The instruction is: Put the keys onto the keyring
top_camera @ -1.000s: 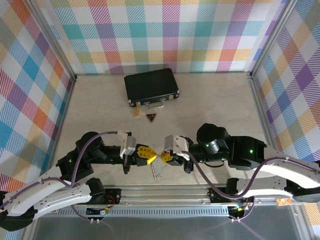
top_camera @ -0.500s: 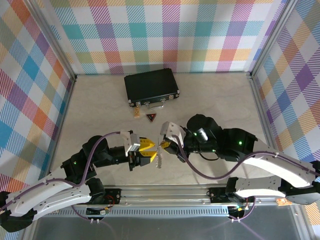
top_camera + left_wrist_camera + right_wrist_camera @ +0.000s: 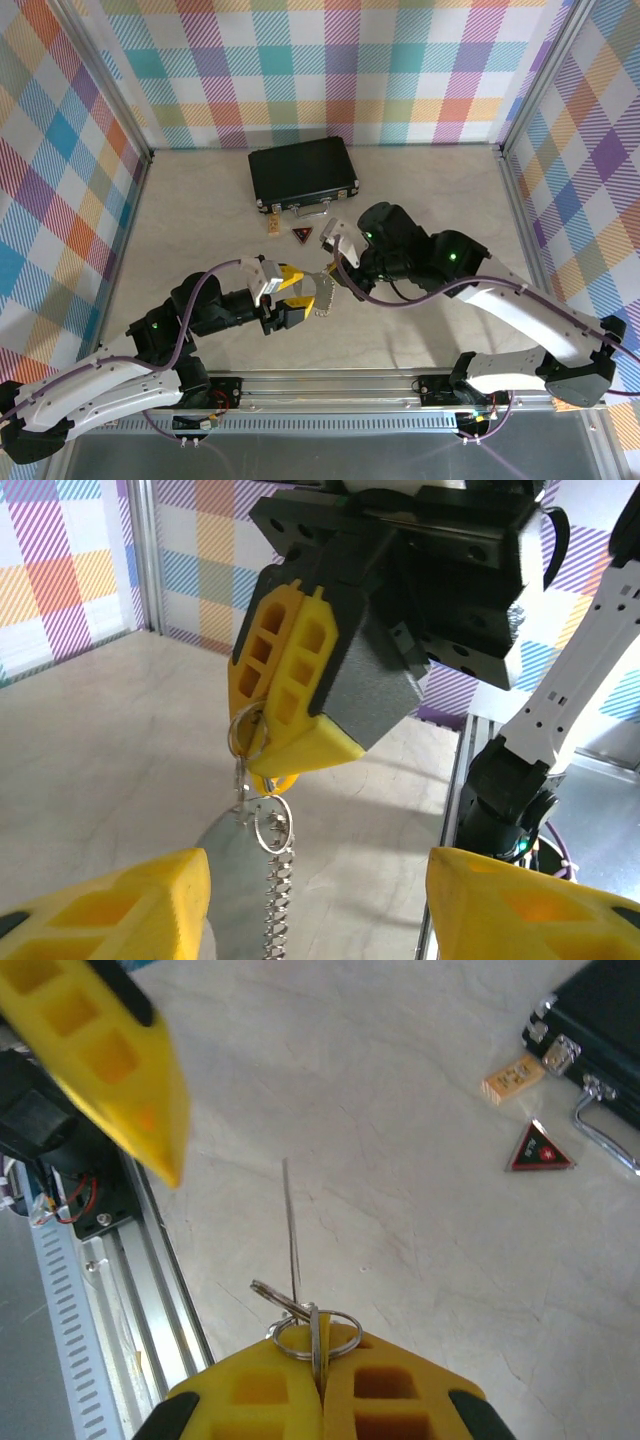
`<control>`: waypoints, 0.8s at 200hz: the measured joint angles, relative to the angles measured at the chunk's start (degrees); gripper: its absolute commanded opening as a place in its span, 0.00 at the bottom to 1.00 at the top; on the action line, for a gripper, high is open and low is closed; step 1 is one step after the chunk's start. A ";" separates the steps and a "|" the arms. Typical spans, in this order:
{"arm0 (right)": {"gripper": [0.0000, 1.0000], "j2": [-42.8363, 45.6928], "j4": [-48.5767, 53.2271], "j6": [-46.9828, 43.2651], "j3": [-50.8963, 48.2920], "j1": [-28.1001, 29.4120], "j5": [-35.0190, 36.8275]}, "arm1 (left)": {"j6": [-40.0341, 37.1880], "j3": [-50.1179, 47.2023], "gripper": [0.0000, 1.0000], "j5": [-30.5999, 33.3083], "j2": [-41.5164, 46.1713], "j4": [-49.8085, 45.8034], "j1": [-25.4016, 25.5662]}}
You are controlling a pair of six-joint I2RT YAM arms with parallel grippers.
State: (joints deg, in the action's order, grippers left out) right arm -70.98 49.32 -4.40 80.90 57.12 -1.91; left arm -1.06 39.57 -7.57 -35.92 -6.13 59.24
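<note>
Sitting nearest of all, well on the near side of the black case (image 3: 303,170), the left claw (image 3: 303,298) is released, yellow fingers spread wide and gripping nothing. A bit closer to the case, the right claw (image 3: 318,1355) is clenched on the keyring (image 3: 277,900). It's pinching the rings up top, so the toothy chain bit dangles right by the left claw's open fingertips. The tiny tan rectangular tag (image 3: 515,1077) is lying loose on the counter (image 3: 200,220), just in front of the case's handle side, next to a dark triangular tag (image 3: 540,1148) with a red mark.
</note>
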 measured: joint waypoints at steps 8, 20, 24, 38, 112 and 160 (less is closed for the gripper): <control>0.00 -0.87 0.13 0.33 0.07 -0.55 -0.22 | 0.15 -0.04 0.62 0.24 -0.13 -0.04 0.00; 0.00 -2.21 0.15 0.70 0.20 -1.25 -0.50 | 0.42 -0.04 0.64 0.50 -0.24 0.00 0.00; 0.00 -2.73 0.15 0.79 0.26 -1.44 -0.55 | 0.50 -0.04 0.65 0.63 -0.24 -0.04 0.00; 0.00 -4.42 0.48 0.87 0.90 -2.12 -0.76 | 0.92 -0.04 0.69 1.05 -0.22 -0.48 0.00; 0.00 -11.56 0.61 1.88 6.36 -6.03 -2.10 | 3.50 -1.66 1.00 4.74 3.32 -3.72 0.00; 0.00 -15.80 0.46 2.97 6.86 -7.96 -2.54 | 4.70 -3.13 1.00 7.74 3.63 -4.76 -0.02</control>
State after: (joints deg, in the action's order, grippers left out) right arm -86.78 49.78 -1.43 87.77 49.17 -4.45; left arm 3.64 36.45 0.16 -32.29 -10.90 59.22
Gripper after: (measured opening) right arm 0.041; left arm 0.998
